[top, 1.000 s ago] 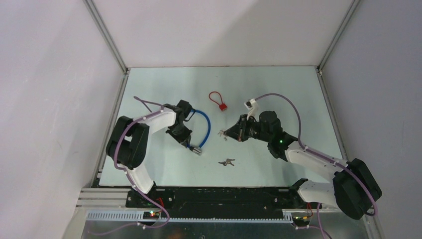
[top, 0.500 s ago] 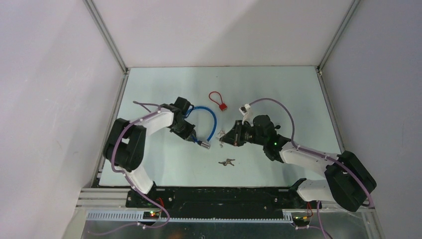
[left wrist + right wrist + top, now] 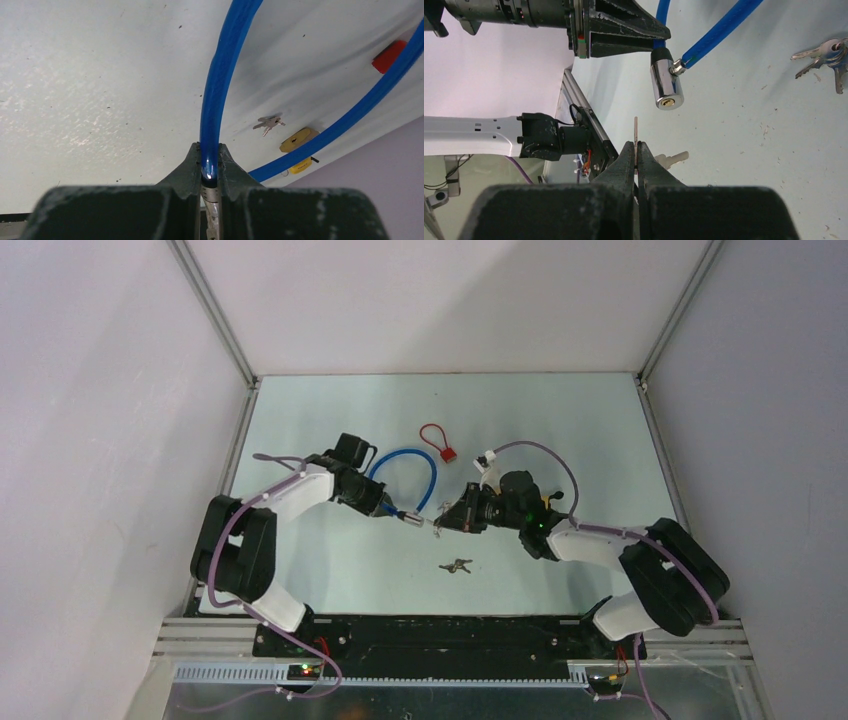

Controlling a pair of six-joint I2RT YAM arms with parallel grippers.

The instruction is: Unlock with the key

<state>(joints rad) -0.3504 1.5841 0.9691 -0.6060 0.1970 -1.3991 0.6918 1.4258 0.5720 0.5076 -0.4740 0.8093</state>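
Observation:
A blue cable lock (image 3: 428,473) loops over the table's middle; its chrome cylinder (image 3: 665,84) faces my right gripper with the keyhole showing. My left gripper (image 3: 388,508) is shut on the cable's end (image 3: 210,160) just behind the cylinder and holds it off the table. My right gripper (image 3: 448,522) is shut on a key (image 3: 635,135), blade edge-on, pointing at the cylinder a short gap below it. A second key of the same bunch hangs beside the fingers (image 3: 672,159).
A spare bunch of keys (image 3: 456,566) lies on the table in front of both grippers. A small red padlock with a red cable loop (image 3: 440,443) lies further back. White walls close the table on three sides.
My left gripper has carried the lock cylinder to the right and up the table. My right gripper has moved left with the key, closing to just short of the cylinder.

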